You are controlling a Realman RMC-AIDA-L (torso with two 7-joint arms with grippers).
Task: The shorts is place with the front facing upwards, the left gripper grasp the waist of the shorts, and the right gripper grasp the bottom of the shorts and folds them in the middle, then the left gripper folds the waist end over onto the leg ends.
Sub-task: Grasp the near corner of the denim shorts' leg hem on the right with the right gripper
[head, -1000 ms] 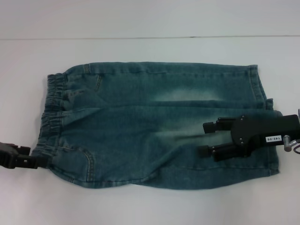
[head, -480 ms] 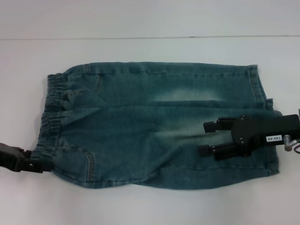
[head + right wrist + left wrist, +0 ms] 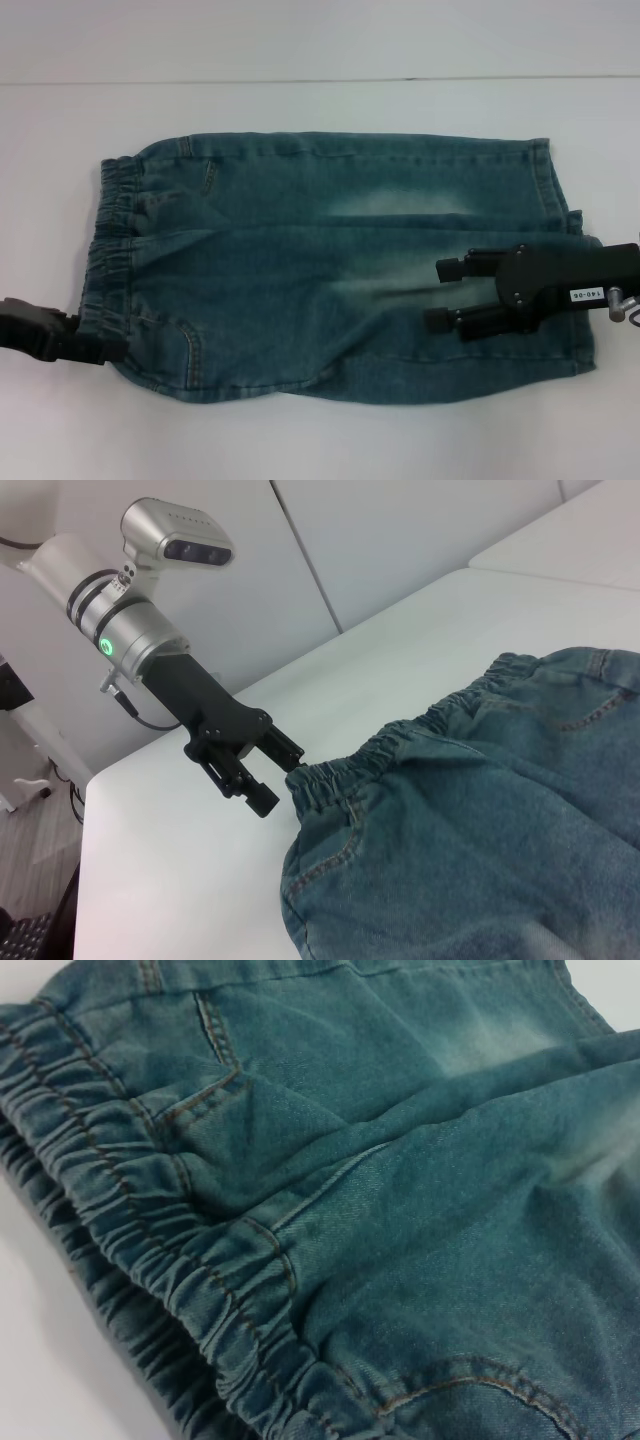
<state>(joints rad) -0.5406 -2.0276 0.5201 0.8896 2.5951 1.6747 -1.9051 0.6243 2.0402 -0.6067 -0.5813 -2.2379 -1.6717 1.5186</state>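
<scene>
Blue denim shorts [image 3: 330, 260] lie flat on the white table, elastic waist [image 3: 115, 230] to the left and leg ends [image 3: 560, 250] to the right. My left gripper [image 3: 105, 350] is at the near corner of the waist. In the right wrist view the left gripper [image 3: 280, 780] has its fingers apart, with the waistband [image 3: 400, 745] edge right at their tips. The left wrist view is filled by the gathered waistband [image 3: 130, 1220] and a front pocket [image 3: 215, 1080]. My right gripper [image 3: 440, 294] hovers over the leg ends, open and holding nothing.
The white table [image 3: 300, 440] runs around the shorts on every side, with its far edge [image 3: 300, 80] behind them. The left arm's silver wrist and camera [image 3: 150, 590] rise over the table's left side.
My left gripper has slid right until its fingertips reach the near waist corner. The right gripper has barely shifted, and the shorts lie as before.
</scene>
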